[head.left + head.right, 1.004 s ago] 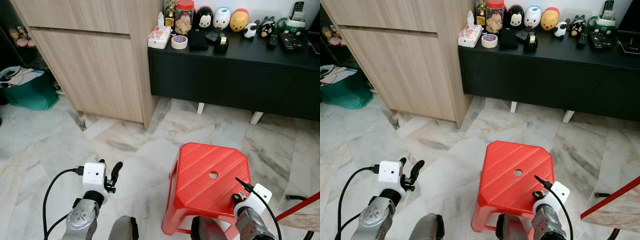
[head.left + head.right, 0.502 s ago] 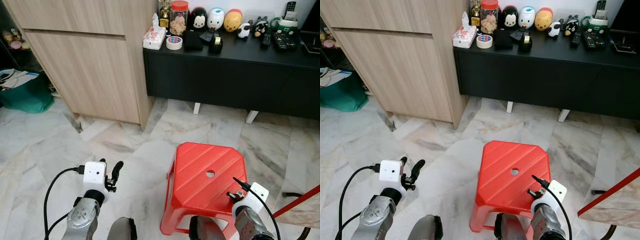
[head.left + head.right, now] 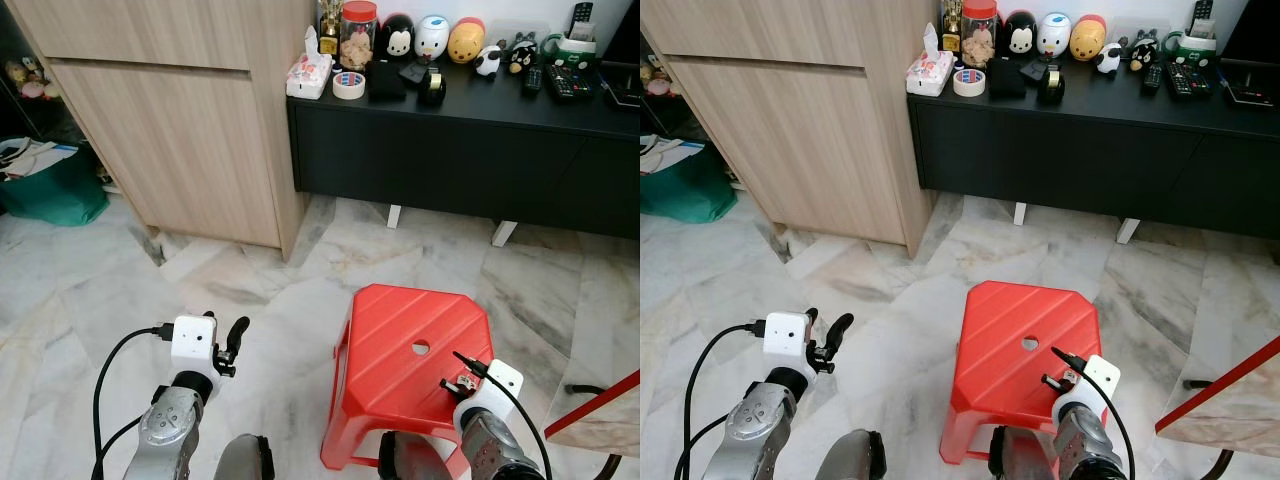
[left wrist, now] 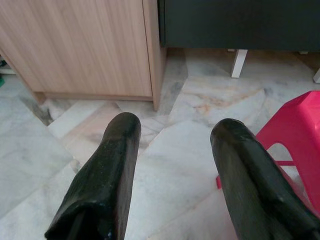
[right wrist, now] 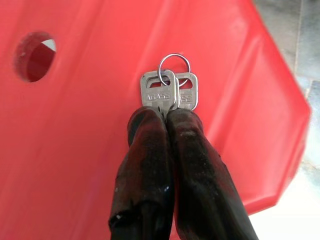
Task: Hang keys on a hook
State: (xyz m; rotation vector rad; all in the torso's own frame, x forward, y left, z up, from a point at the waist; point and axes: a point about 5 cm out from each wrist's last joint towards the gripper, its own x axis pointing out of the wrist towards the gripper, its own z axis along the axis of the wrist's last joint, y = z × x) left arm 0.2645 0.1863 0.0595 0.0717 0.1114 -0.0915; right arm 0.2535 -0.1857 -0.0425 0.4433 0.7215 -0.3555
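Note:
Two silver keys (image 5: 169,92) on a small ring stick out from between the fingertips of my right gripper (image 5: 165,116), which is shut on them. That gripper (image 3: 458,383) hangs low at the right, just above the near right part of a red plastic stool (image 3: 400,345). My left gripper (image 4: 172,135) stands open with nothing between its fingers, held low on the left (image 3: 236,335) over the marble floor.
A black low cabinet (image 3: 470,150) runs along the back, its top crowded with toy figures (image 3: 445,38), a tape roll, a jar and remotes. A tall wooden cupboard (image 3: 190,130) stands at left, a green bag (image 3: 55,190) beside it. A red-edged surface (image 3: 600,410) juts in at right.
The whole picture shifted slightly, so the camera moved. My right gripper with the keys has drifted a little left over the stool. The left arm has barely moved.

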